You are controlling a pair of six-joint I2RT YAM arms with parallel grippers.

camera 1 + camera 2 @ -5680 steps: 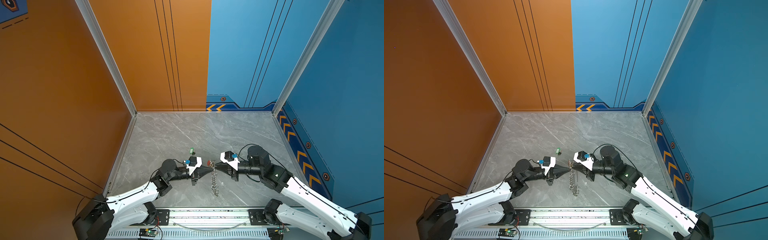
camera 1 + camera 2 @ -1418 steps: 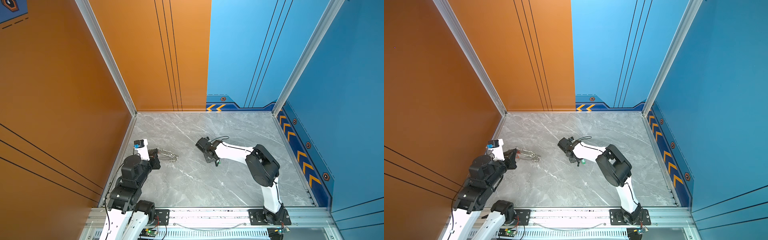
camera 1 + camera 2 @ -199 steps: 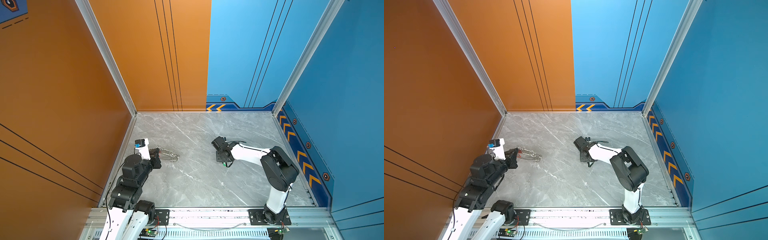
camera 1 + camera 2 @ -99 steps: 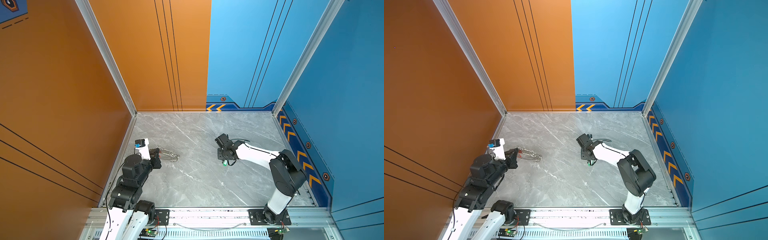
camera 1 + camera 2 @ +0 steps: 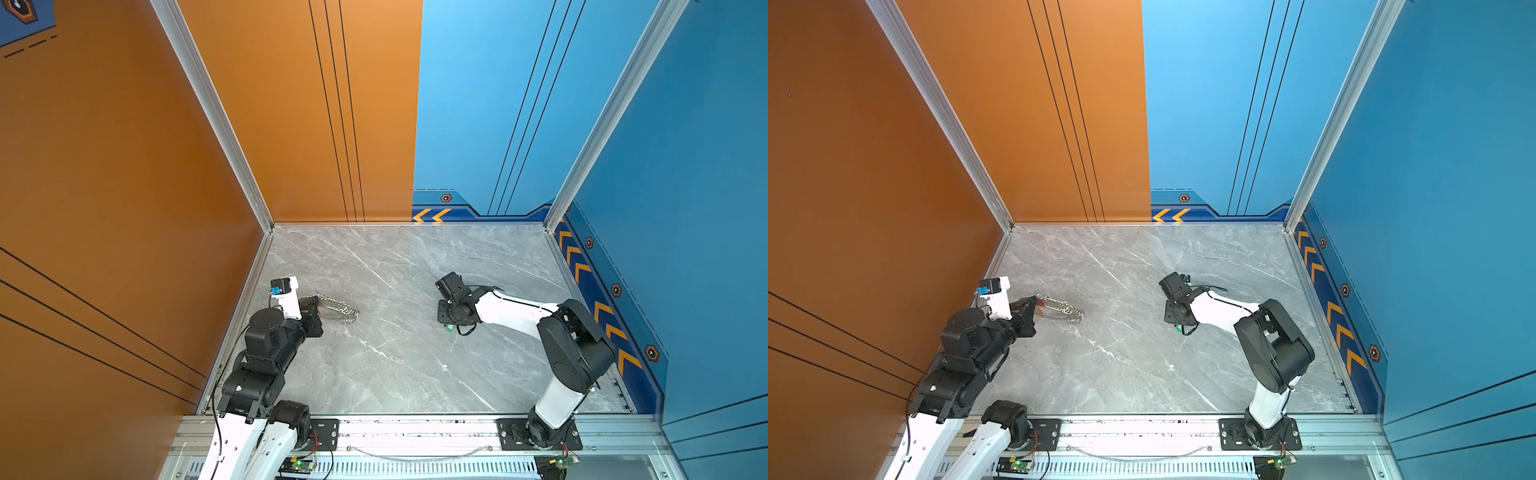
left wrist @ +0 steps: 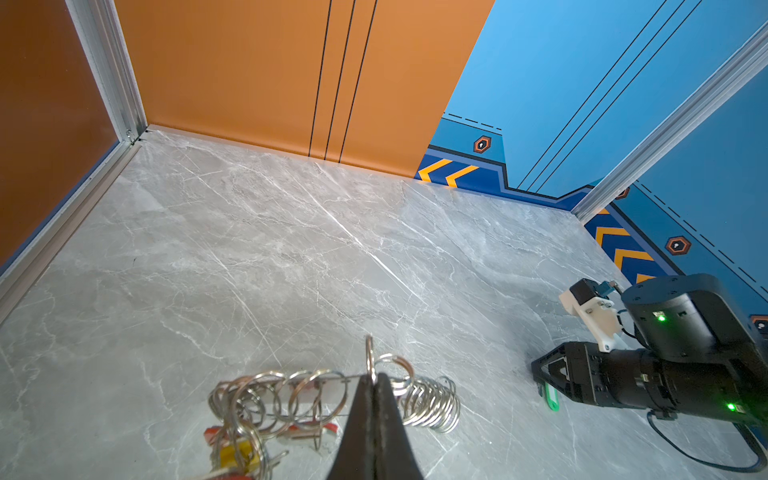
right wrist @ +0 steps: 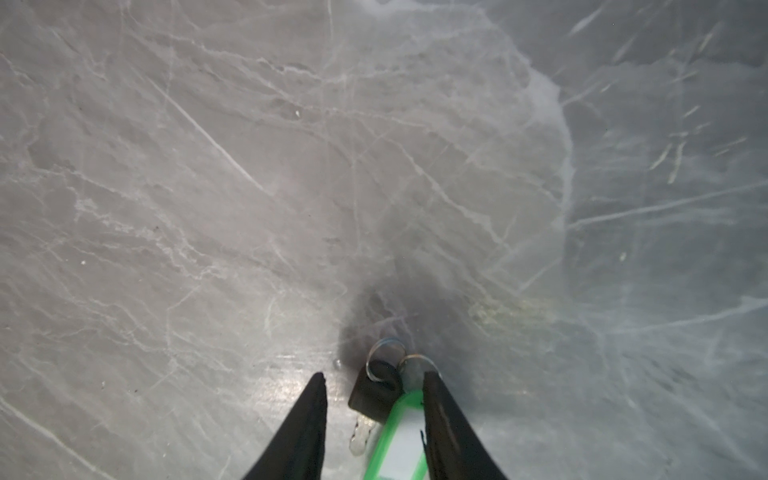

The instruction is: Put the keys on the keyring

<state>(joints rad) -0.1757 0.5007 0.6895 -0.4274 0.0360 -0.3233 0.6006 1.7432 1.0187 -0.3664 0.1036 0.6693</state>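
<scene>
The keyring [image 6: 316, 395], a row of silver wire rings, is held up above the grey table at the left in both top views [image 5: 338, 307] [image 5: 1061, 308]. Keys with red and yellow tags [image 6: 232, 451] hang on its end. My left gripper [image 6: 371, 377] is shut on one upright ring of the keyring. A key with a black head [image 7: 372, 397] and a green tag [image 7: 401, 436] lies flat on the table. My right gripper [image 7: 374, 380] points down over it, open, jaws either side; one finger touches the tag's edge. The green tag [image 5: 449, 328] peeks out under that gripper.
The orange wall and its metal rail [image 5: 245, 291] run close beside the left arm. The right arm's elbow [image 5: 577, 345] stands near the blue wall with chevrons [image 5: 606, 316]. Bare marble [image 5: 395, 357] lies between the two grippers.
The right gripper has come down from beside the left one to over the green-tagged key, jaws a little wider. The left arm and keyring have moved to the left.
</scene>
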